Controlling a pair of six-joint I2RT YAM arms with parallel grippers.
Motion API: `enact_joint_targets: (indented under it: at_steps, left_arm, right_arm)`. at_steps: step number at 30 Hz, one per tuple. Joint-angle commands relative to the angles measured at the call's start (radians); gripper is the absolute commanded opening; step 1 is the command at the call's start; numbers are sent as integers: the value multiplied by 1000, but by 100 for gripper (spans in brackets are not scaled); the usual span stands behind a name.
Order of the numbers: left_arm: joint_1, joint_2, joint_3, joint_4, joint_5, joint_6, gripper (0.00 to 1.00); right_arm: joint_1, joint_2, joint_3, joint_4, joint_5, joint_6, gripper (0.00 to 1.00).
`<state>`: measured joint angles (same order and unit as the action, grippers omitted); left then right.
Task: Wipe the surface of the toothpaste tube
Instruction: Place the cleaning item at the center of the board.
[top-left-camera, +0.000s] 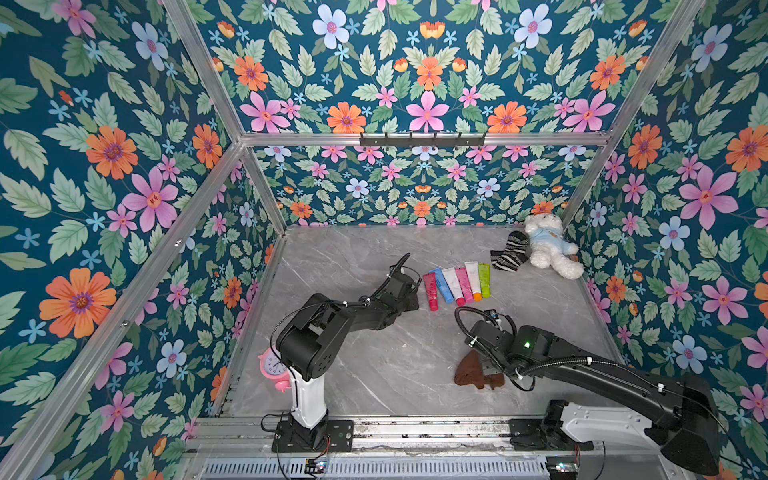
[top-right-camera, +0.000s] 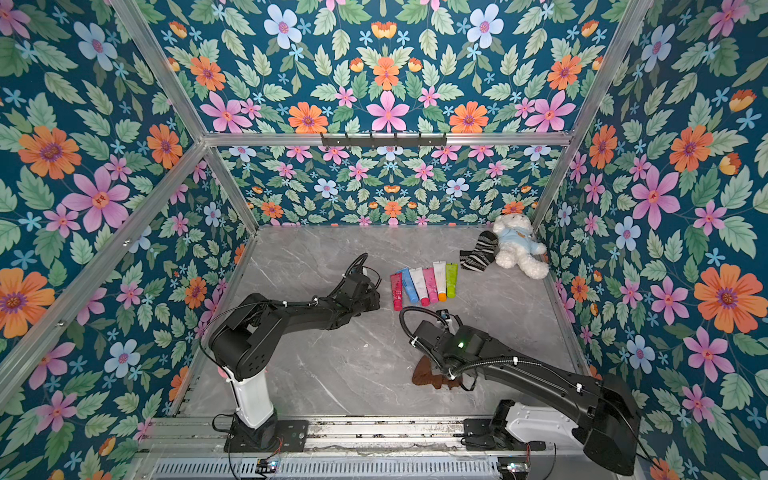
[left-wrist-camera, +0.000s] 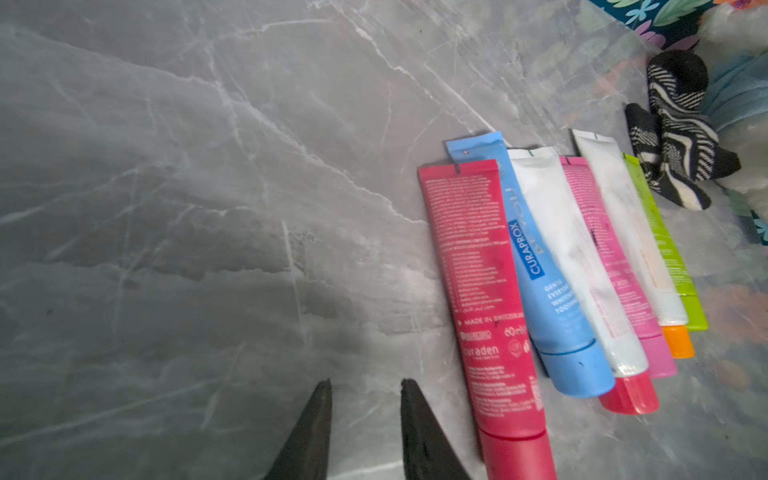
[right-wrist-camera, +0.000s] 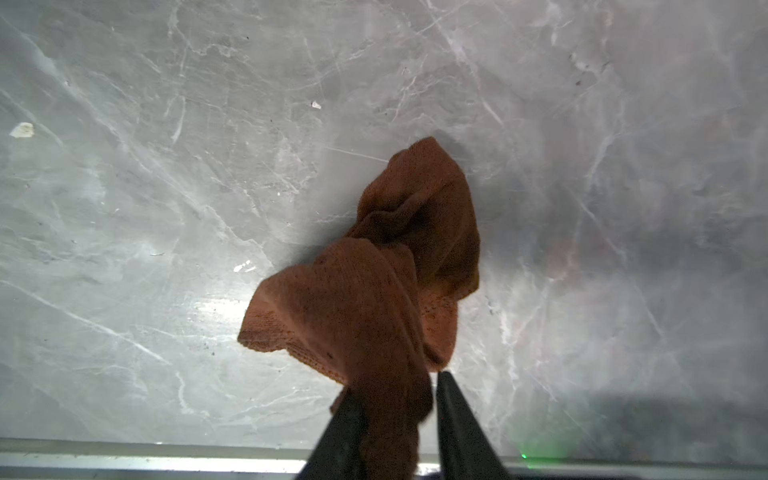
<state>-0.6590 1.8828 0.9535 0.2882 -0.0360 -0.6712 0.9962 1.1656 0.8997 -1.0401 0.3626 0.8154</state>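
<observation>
Hidden: pink clock half behind left arm
Toothpaste tubes: row, far centre of bench
Left pincer: apart, empty, beside tubes
Right pincer: brown cloth in the gap, hold unclear

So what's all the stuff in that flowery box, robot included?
tubes: six; red, blue, white, pink, white, green; side by side, mid-table
sock: one, black-and-white striped, far right corner, beside bear
bear: one, white in blue top, far right corner
cloth: one, brown, near right part of table
clock: one, pink, near left edge, partly behind left arm
hook rack: one, black, on back wall rail
table: one, grey marble
left gripper: one, black, open and empty, beside red tube
right gripper: one, black, cloth between its jaws, grip unclear
</observation>
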Motion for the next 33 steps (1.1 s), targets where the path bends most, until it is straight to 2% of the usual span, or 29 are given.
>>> enact_joint_targets:
  at_steps: [1, 5, 10, 11, 13, 15, 17, 22, 28, 33]
  left_arm:
    - [9, 11, -4, 42, 34, 5, 31]
    - [9, 25, -2, 48, 42, 5, 31]
    - [10, 47, 5, 52, 47, 5, 31]
    - [9, 54, 10, 51, 48, 4, 32]
    - [10, 65, 17, 53, 54, 3, 31]
    - [9, 73, 19, 59, 60, 1, 31]
    - [9, 79, 20, 63, 63, -2, 31]
    - [10, 110, 46, 60, 78, -3, 31]
    - [6, 134, 57, 68, 96, -14, 29]
    - [-2, 165, 92, 52, 116, -10, 29]
  right_arm:
    - [10, -7, 10, -104, 137, 74, 46]
    - [9, -95, -19, -6, 102, 38, 74]
    - [-9, -224, -62, 99, 40, -20, 90]
    - [-19, -256, -79, 136, -1, -42, 95]
    - [-82, -323, -128, 248, -167, -96, 97]
    - [-178, -380, -190, 359, -413, -140, 97]
    - [-237, -409, -213, 375, -506, -149, 97]
    - [-240, -433, -190, 255, -324, -163, 97]
    - [-240, -429, -192, 260, -259, -176, 97]
    - [-241, -417, -194, 271, -251, -182, 98]
